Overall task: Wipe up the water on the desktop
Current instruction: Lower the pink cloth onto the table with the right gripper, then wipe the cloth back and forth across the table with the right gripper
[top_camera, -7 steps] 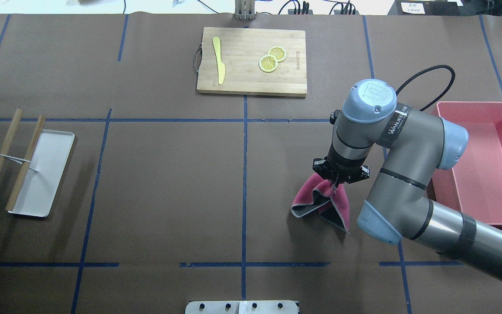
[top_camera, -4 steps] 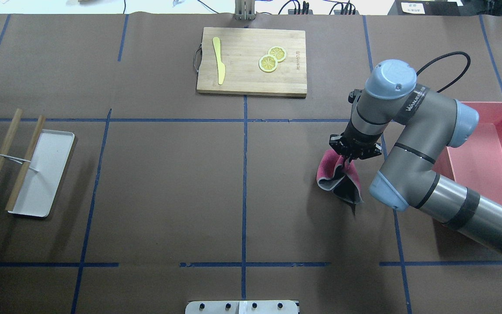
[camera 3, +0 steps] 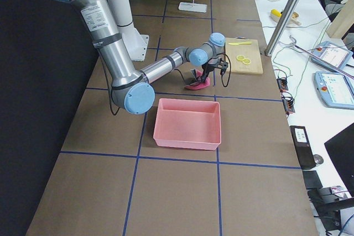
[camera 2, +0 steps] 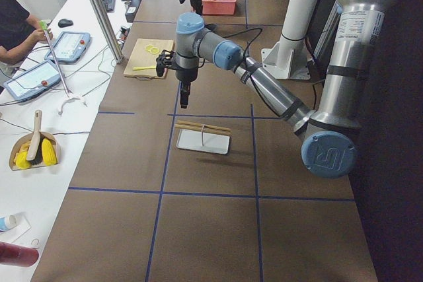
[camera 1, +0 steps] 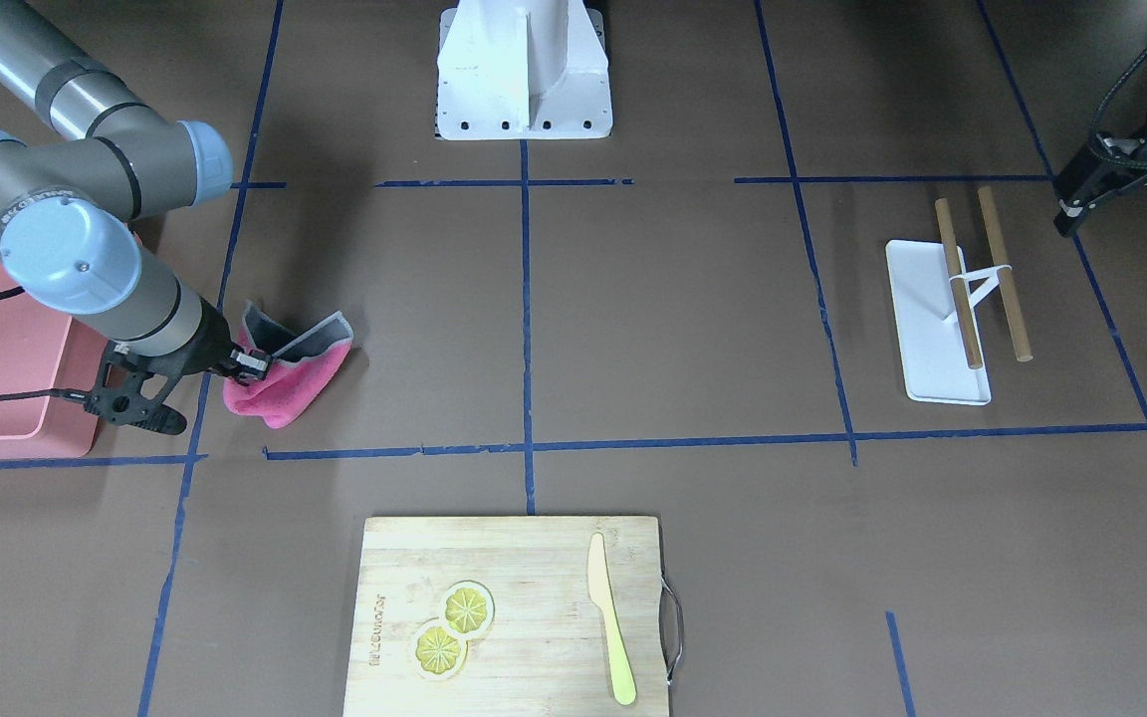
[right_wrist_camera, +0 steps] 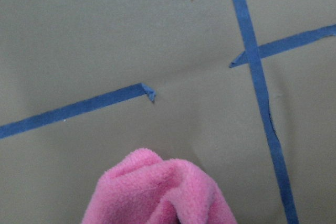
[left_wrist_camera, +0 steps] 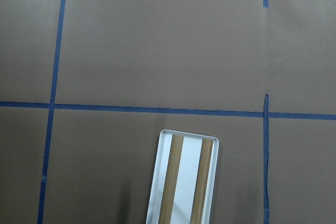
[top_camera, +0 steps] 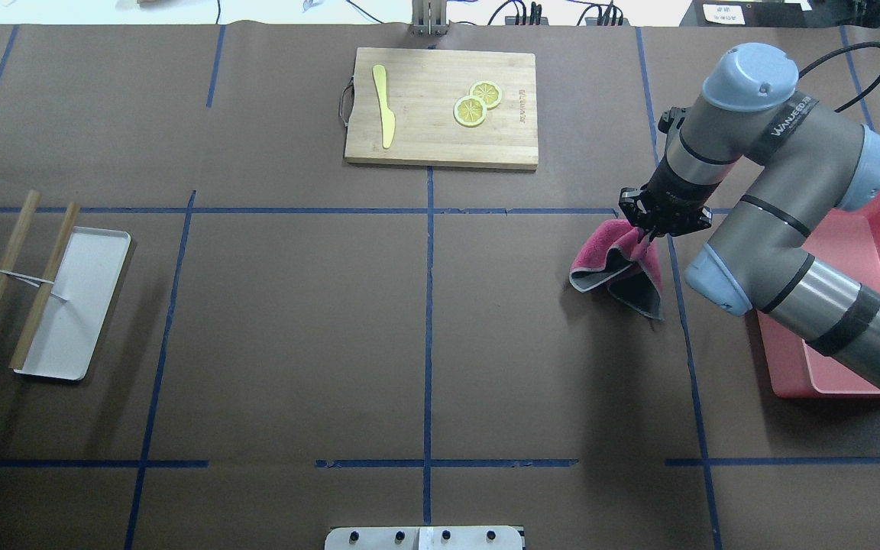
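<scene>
The brown desktop (top_camera: 295, 321) is crossed by blue tape lines; I see no water on it. My right gripper (top_camera: 650, 231) is shut on the top of a pink cloth with a grey back (top_camera: 614, 263). The cloth's lower folds rest on the desktop near a tape crossing. The gripper (camera 1: 253, 363) and cloth (camera 1: 290, 383) also show in the front-facing view, and the cloth in the right wrist view (right_wrist_camera: 163, 192). My left gripper (camera 2: 184, 97) hangs above the desktop near the white tray; it is open.
A bamboo cutting board (top_camera: 440, 137) with a yellow knife and two lemon slices lies at the far middle. A pink bin (top_camera: 860, 305) stands right of the cloth. A white tray (top_camera: 73, 302) with two wooden sticks is at the left.
My right gripper has moved away from the robot and to the right, taking the pink cloth with it across the desktop toward the tape crossing.
</scene>
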Action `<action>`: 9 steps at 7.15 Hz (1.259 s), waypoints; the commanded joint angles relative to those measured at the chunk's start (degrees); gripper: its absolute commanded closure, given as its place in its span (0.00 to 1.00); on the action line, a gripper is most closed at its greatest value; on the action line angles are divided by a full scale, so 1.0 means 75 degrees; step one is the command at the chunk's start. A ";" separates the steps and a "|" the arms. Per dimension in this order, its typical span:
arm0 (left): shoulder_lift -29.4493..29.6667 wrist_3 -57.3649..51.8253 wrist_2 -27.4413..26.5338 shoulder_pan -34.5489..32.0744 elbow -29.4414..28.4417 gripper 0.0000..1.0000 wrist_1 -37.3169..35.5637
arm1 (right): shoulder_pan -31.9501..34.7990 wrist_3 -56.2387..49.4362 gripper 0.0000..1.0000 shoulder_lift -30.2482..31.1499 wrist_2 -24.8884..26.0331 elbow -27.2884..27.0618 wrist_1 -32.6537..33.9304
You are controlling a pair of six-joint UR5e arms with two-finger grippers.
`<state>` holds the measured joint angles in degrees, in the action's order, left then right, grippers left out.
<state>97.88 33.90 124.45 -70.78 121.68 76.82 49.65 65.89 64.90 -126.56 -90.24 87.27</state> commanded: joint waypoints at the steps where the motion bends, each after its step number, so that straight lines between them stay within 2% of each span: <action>1: -0.0252 -0.0113 0.0000 -0.0054 -0.0005 0.00 0.0000 | 0.0154 -0.0136 1.00 -0.0028 -0.0012 0.0114 0.0001; 3: -0.0663 -0.1828 0.0278 -0.0998 -0.0703 0.00 -0.0012 | -0.0231 -0.0032 1.00 -0.0110 0.0000 -0.0002 -0.0022; 5: -0.0676 -0.4225 0.0585 -0.2134 -0.2432 0.00 0.0081 | -0.0676 0.0109 1.00 -0.0030 0.0035 -0.0516 -0.0011; 6: -0.0560 -0.4947 0.0818 -0.2407 -0.3104 0.00 0.0140 | -0.1038 0.0562 1.00 -0.0005 0.0035 -0.0902 -0.0011; 7: -0.0559 -0.4966 0.0844 -0.2410 -0.3203 0.00 0.0326 | -0.1610 0.1112 1.00 0.0064 0.0058 -0.1312 -0.0011; 9: -0.0535 -0.4966 0.0844 -0.2421 -0.3216 0.00 0.0351 | -0.2585 0.1969 1.00 0.0135 0.0105 -0.1665 -0.0011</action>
<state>93.78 -2.94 130.68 -88.77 97.97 79.21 34.39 76.82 65.56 -125.94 -100.73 87.19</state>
